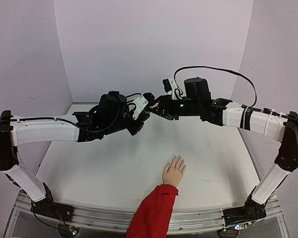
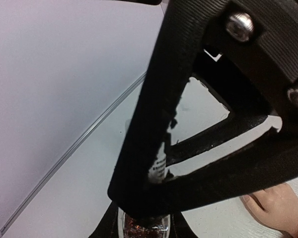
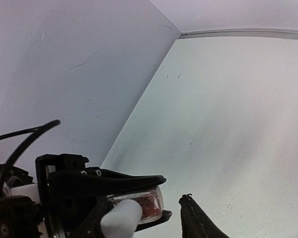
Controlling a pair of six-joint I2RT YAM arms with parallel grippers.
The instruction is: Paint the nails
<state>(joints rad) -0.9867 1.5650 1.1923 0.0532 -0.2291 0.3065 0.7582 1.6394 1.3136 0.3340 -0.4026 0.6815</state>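
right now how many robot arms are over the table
2. The left arm comes in from the left side, the right arm from the right side; their jaws nearly meet above the table. No other arm shows.

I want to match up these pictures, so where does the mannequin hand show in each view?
Top external: the mannequin hand lies low, just right of centre, on the white table, red sleeve toward the near edge.
Left wrist: the hand is in the bottom right corner.
Right wrist: not in it.
Shared landmark: the white table.
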